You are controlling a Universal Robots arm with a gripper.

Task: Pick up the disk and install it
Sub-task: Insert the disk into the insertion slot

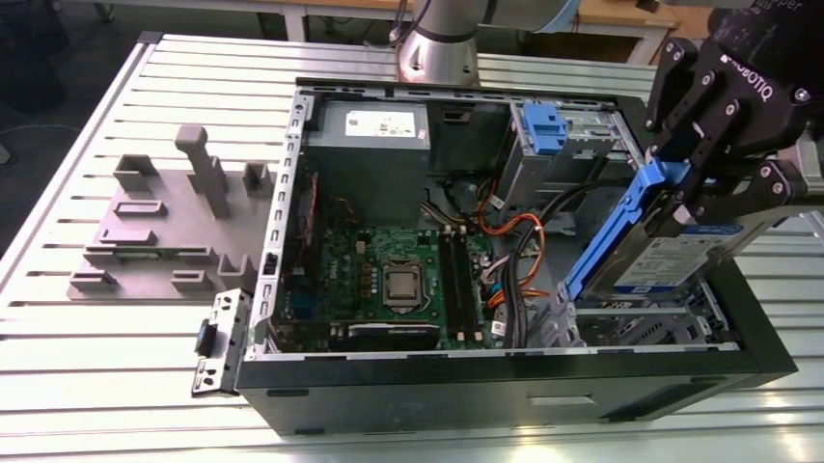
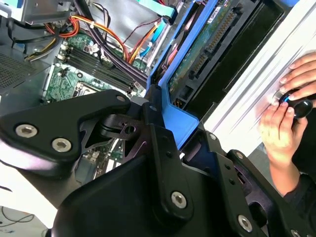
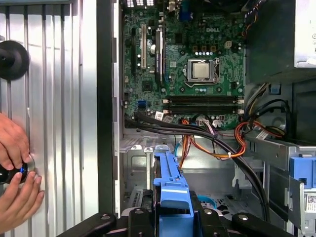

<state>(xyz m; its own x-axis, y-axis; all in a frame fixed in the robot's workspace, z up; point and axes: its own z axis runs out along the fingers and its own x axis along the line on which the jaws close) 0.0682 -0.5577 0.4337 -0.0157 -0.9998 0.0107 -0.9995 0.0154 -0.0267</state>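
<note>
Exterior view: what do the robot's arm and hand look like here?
The hand is black and blocky, built of jointed link fingers, with white lettering on its side. The second wrist view shows silver screw heads set in the black links. The arm is a smooth silver-grey tube.

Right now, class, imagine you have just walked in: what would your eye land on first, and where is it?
First, the robot's black hand at the exterior view's right, shut on the disk with bright blue rails, tilted over the open computer case. Next, the green motherboard in the case's middle. In the first wrist view, a person's fingers touch a knob beside the case.
</note>
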